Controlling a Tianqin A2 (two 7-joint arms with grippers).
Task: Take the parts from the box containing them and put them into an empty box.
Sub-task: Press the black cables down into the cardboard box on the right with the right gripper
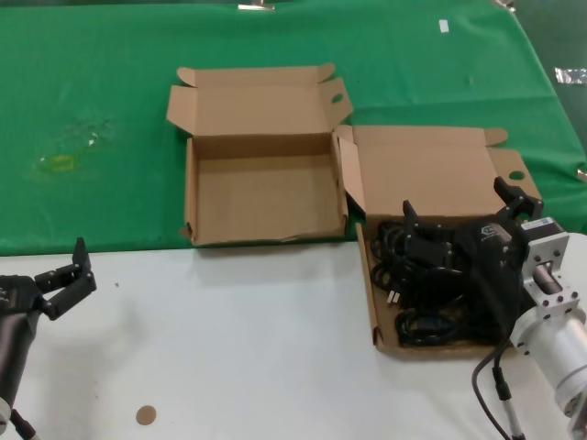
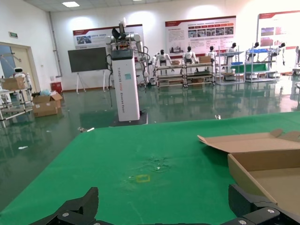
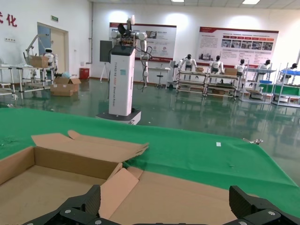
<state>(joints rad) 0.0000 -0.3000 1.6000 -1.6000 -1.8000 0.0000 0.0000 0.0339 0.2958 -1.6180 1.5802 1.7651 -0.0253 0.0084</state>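
The box containing the parts [image 1: 371,302] lies at the right, its lid [image 3: 187,197] hinged back and one ear [image 3: 117,187] folded upright. Black coiled cables, the parts [image 1: 426,298], fill it. My right gripper [image 1: 459,203] hangs open just above those cables, near the box's back wall; in the right wrist view its open gripper [image 3: 166,206] holds nothing. The empty box [image 1: 261,188] sits to the left on the green cloth and also shows in both wrist views [image 3: 33,187] [image 2: 272,173]. My left gripper [image 1: 66,280] waits open over the white table at the near left, nothing between its fingers [image 2: 86,204].
Green cloth [image 1: 92,92] covers the far half of the table, with a yellowish mark [image 1: 60,163] at the left. The near part is white tabletop [image 1: 238,348] with a small brown disc [image 1: 146,415]. The two boxes stand almost touching.
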